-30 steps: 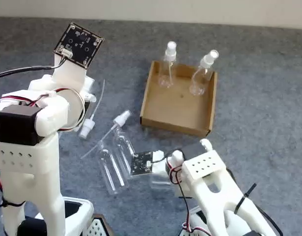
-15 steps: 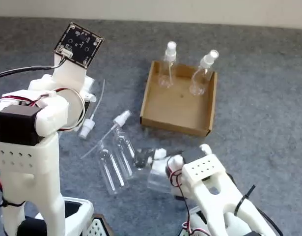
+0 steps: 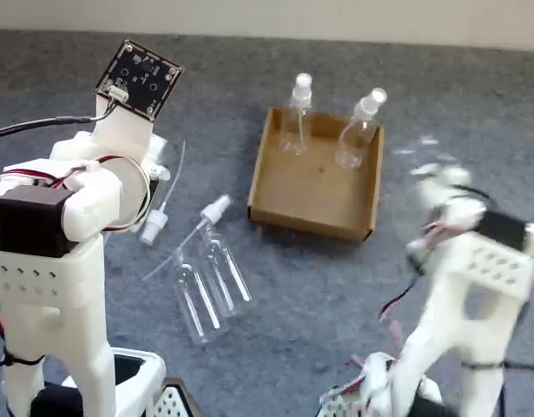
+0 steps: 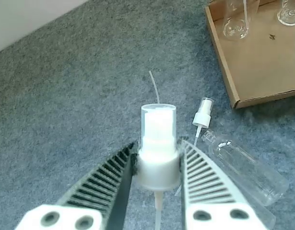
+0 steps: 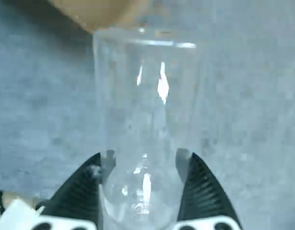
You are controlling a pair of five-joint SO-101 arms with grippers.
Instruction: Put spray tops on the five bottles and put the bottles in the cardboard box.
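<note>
My left gripper (image 4: 158, 146) is shut on a white spray top (image 4: 158, 158) held above the carpet, its thin tube pointing down in the wrist view. That spray top (image 3: 154, 228) hangs beside the left arm in the high view. My right gripper (image 5: 143, 160) is shut on a clear bottle (image 5: 147, 96) without a top, lifted near the box corner (image 5: 104, 12). The right arm (image 3: 475, 252) is blurred to the right of the cardboard box (image 3: 314, 217). Two capped bottles (image 3: 297, 117) (image 3: 358, 130) stand in the box. Two open bottles (image 3: 193, 300) (image 3: 227, 274) and two loose spray tops (image 3: 216, 208) lie on the carpet.
Grey carpet covers the table. One loose spray top (image 4: 202, 112) lies just by the neck of a lying bottle (image 4: 243, 165), in front of the box (image 4: 224, 62). The left arm's body (image 3: 49, 261) takes up the front left.
The right arm has swung from the front centre up to the right of the box, carrying a clear bottle off the carpet. The left arm has not moved.
</note>
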